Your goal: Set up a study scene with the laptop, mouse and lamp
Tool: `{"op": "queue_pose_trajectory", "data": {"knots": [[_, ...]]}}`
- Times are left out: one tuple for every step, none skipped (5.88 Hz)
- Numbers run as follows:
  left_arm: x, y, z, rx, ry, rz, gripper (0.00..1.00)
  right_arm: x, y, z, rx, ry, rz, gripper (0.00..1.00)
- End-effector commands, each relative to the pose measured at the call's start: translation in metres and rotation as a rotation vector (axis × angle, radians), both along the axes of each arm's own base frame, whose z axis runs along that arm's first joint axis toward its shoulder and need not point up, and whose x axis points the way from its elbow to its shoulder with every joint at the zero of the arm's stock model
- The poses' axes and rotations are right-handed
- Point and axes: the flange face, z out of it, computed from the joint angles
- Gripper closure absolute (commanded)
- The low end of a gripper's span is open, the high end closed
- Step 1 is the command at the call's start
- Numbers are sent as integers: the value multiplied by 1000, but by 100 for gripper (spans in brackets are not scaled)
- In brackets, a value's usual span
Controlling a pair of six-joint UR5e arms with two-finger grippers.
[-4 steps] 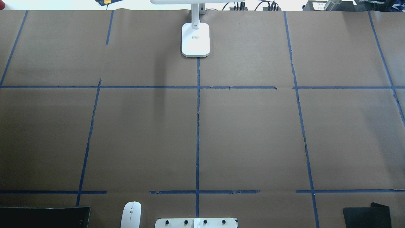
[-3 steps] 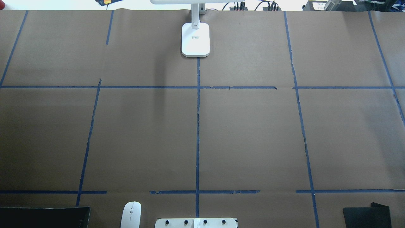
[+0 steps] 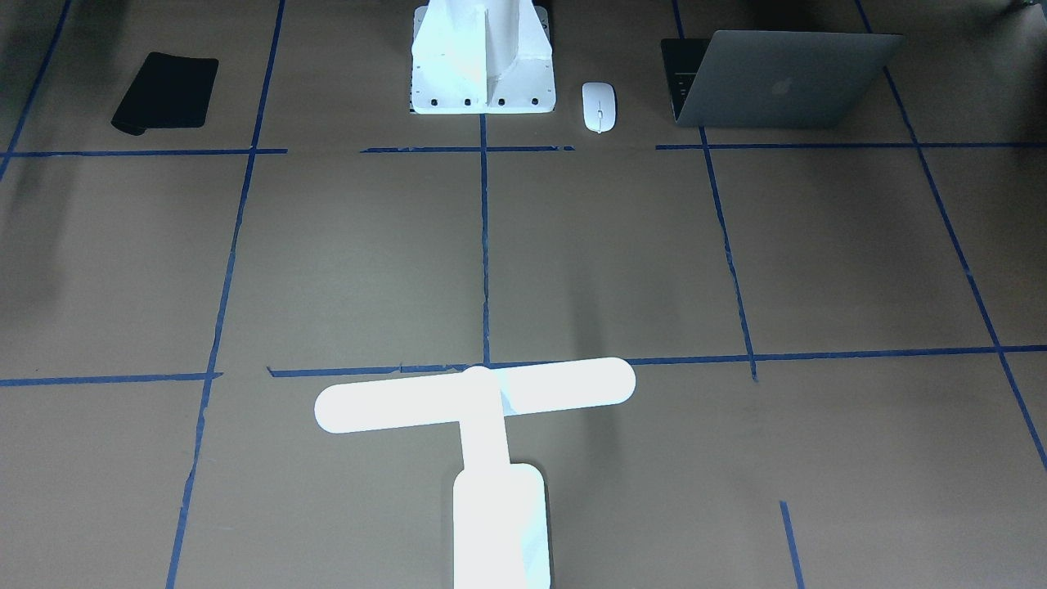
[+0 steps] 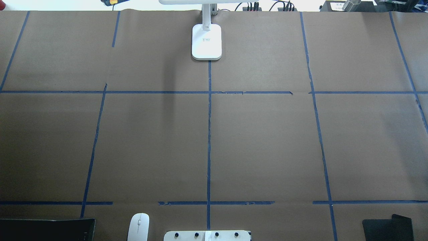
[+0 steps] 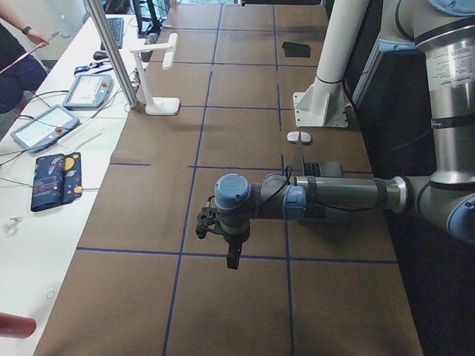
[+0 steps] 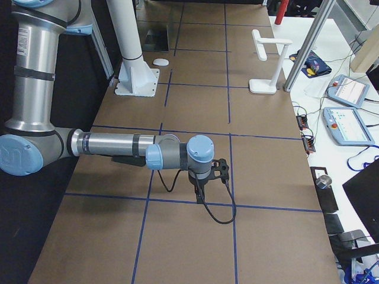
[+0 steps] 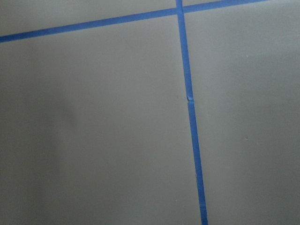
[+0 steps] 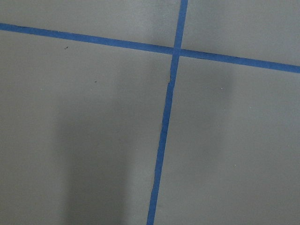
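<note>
Though left claw (image 5: 232, 261), right claw (image 6: 199, 198) state cannot tell, pedestal (image 3: 483, 78) beside mouse (image 3: 599, 107), mat (image 3: 166, 92) apart.

Laptop (image 3: 785, 78) looks matt metal, mouse (image 3: 599, 106) smooth plastic, table covering (image 3: 613, 262) matt brown paper.

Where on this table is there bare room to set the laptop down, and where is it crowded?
The middle squares between the lamp at the far edge and the robot-side row are bare paper, either side of the centre tape. Crowded: the robot-side edge, where laptop, mouse, pedestal and mat sit in one row.
</note>
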Motion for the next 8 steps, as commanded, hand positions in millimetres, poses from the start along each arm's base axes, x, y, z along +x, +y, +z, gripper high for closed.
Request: {"op": "queue_pose_trajectory", "data": {"knots": [[5,-38,-59,173,7,5,0,0,-1,-7,14,0,-1,0],[16,-46,-75,216,63,6,0,0,8,-6,8,-1,-1,0],[42,-51,-89,219,141,22,0,1,11,-5,3,-4,1,0],[56,-49,-95,208,179,34,0,0,11,-5,3,-1,-1,0],[104,-40,-123,257,366,168,0,0,13,-3,-1,-1,-1,0],[143,-29,-150,283,460,257,0,0,13,-1,-4,1,-1,0],[150,-21,-177,381,481,298,0,0,13,0,-6,1,-1,0],[169,12,-214,477,512,395,0,0,13,0,-6,1,-1,0]]}}
